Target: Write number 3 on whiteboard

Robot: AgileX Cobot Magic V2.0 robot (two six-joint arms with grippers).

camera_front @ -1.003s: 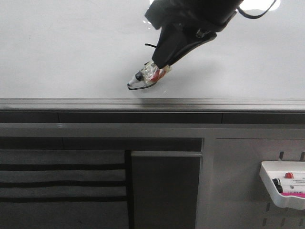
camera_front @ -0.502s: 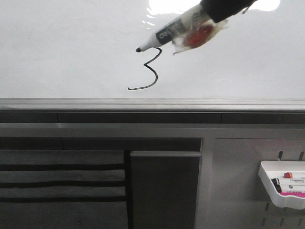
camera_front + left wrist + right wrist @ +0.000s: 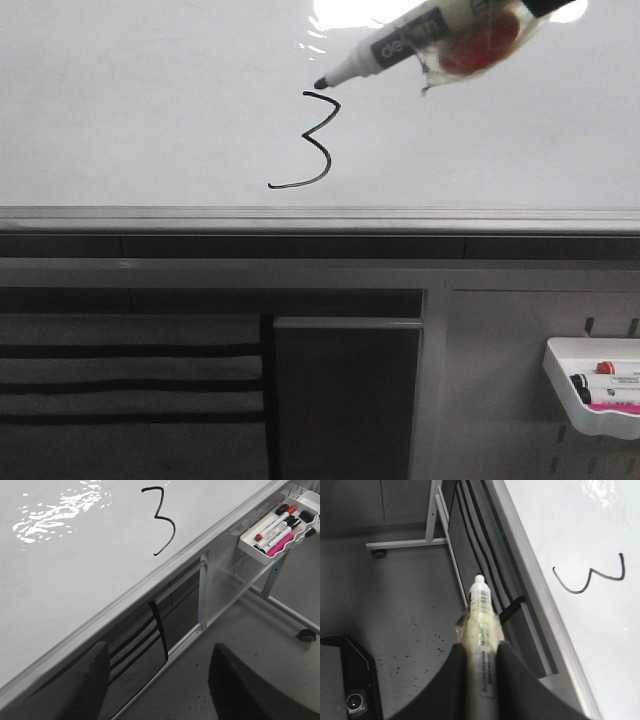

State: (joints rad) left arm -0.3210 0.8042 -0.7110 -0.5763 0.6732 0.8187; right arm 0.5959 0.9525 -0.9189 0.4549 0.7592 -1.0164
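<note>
The number 3 is drawn in thin black line on the whiteboard, its tail sweeping left just above the grey edge strip. My right gripper is shut on a white marker wrapped in clear tape. In the front view the marker hangs at the top, its black tip just off the top of the 3; only the gripper's dark fingertips show at the top edge of that frame. The 3 also shows in the right wrist view and left wrist view. My left gripper is open and empty, below the board's edge.
A small white tray with several markers hangs at the lower right of the stand, also in the left wrist view. Dark panels and a metal frame sit under the board. A caster rests on the grey floor.
My right gripper has lifted the marker from the end of the 3's tail up and back, to the top of the view. The whole 3 now shows uncovered.
</note>
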